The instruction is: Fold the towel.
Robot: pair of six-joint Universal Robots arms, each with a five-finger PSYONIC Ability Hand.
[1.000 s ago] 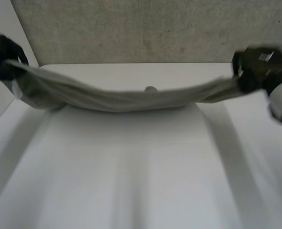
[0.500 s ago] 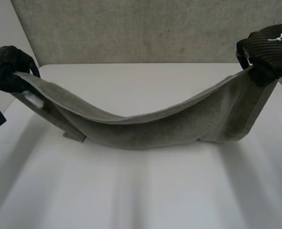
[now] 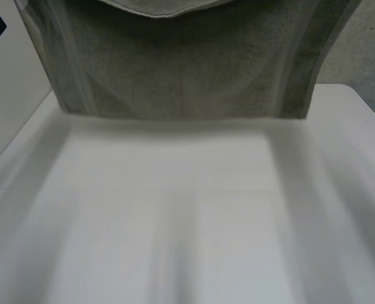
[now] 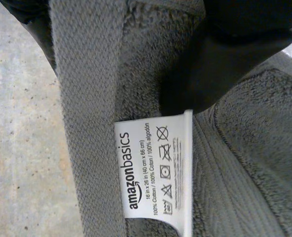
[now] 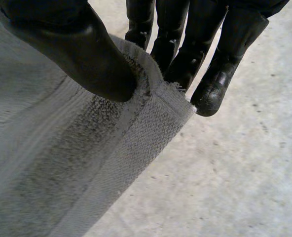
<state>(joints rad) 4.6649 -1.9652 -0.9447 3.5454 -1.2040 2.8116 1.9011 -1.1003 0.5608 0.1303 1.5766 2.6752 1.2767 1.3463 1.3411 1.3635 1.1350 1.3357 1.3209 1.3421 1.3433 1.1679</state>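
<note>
Table (image 3: 175, 221), towel (image 3: 187, 69), amazonbasics label (image 4: 153, 170), right robot hand (image 5: 87, 54) pinching corner, left robot hand (image 4: 244, 29) seemingly gripping

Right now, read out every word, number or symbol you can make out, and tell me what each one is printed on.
"amazonbasics": on the white sewn-in label of the grey terry towel.
"16 in x 26 in (40 cm x 66 cm)": same label.
"100% Cotton / 100% Coton / 100% algodón": same label.
A row of laundry care symbols, some crossed out: same label; any print inside them is too small to read.
Nothing else is legible.
</note>
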